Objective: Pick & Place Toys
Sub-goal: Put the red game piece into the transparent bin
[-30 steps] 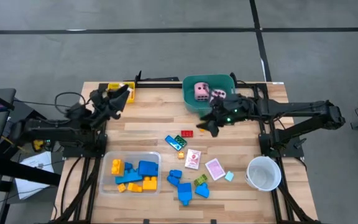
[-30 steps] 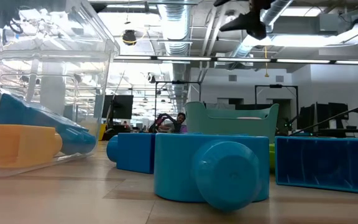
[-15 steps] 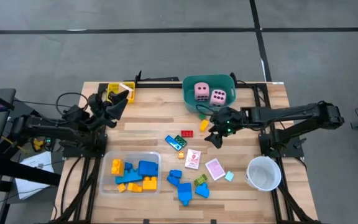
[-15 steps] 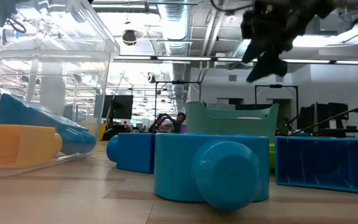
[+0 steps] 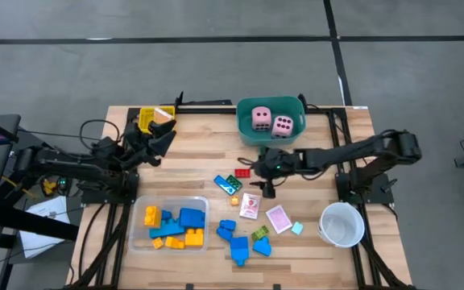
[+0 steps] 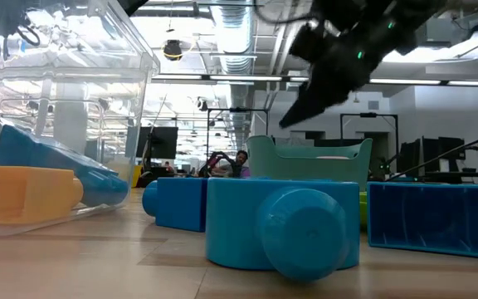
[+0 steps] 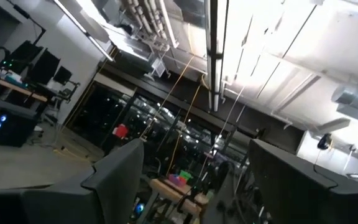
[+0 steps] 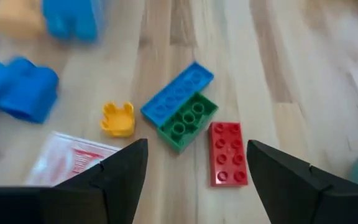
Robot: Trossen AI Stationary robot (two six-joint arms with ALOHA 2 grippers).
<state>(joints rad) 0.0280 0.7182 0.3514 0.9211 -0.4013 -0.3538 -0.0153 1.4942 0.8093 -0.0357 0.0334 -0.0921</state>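
Two pink dice (image 5: 271,122) lie in the teal tub (image 5: 245,129). At mid-table lie a red block (image 8: 228,153), a joined blue and green block (image 8: 179,109), a small yellow piece (image 8: 118,118) and a pink-white card (image 8: 67,163). My right gripper (image 8: 194,186) hangs open just above them, slanting down toward the table's left; in the high view my right gripper (image 5: 263,184) stands beside the red block (image 5: 242,171). More blue blocks (image 5: 236,240) and a second card (image 5: 279,218) lie nearer the front. My left gripper (image 5: 159,137) waits open at the far left, raised and pointing up.
A clear tray (image 5: 139,239) with blue and yellow blocks stands at the near left. A small yellow tray (image 5: 146,113) sits at the far left corner, a white cup (image 5: 342,224) at the near right. Bare wood lies between the tub and the tray.
My right gripper has come down from beside the teal tub and moved toward the table's near and left side, rolling its wrist. It now hangs low over the blocks at mid-table. The toys have kept their places.
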